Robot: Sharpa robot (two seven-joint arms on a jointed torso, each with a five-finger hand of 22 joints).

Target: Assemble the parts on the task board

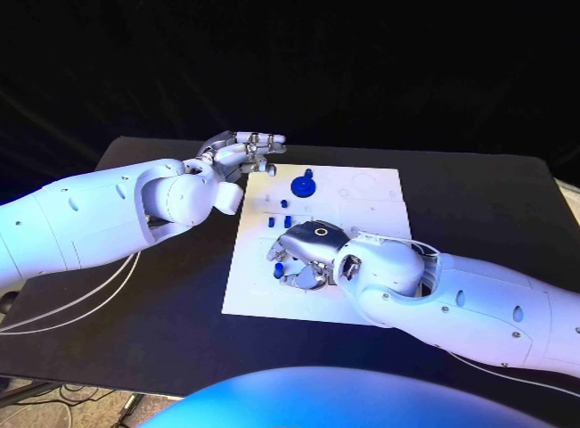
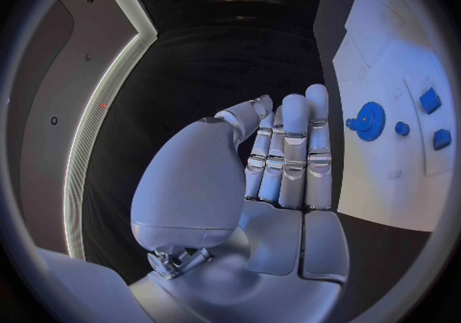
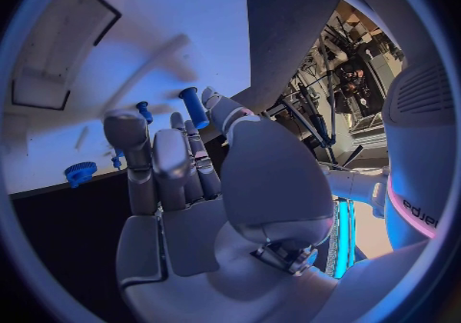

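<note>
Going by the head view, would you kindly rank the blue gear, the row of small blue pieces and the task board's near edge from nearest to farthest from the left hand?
1. Blue gear, on the board's far part, just beside the left hand.
2. Row of small blue pieces, mid-board, toward the robot.
3. Near edge of the task board, farthest, past the right hand.

The right hand (image 1: pixel 309 254), low and central in the head view, covered the middle of the task board (image 1: pixel 367 201); small blue parts (image 1: pixel 280 267) at its fingers were half hidden, their shapes too small to tell.
</note>
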